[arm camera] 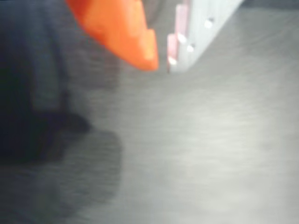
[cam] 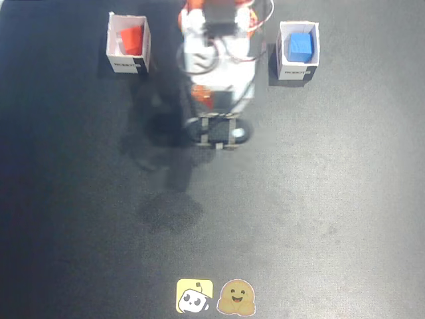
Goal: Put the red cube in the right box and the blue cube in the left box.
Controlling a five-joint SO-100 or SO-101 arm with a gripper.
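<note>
In the fixed view the red cube (cam: 132, 40) lies inside the right box (cam: 128, 64), which stands at the top left of the picture. The blue cube (cam: 300, 46) lies inside the left box (cam: 297, 72) at the top right. The arm is folded back between the two boxes at the top centre. In the wrist view my gripper (arm camera: 161, 63) is shut and empty, its orange fingertip (arm camera: 140, 49) almost touching the white finger (arm camera: 187, 46), above bare dark mat. Neither cube nor box shows in the wrist view.
The arm's white and orange body (cam: 216, 53) and a black part (cam: 219, 129) with its shadow sit at the top middle of the dark mat (cam: 299, 199). Two small stickers (cam: 216, 297) show at the bottom edge.
</note>
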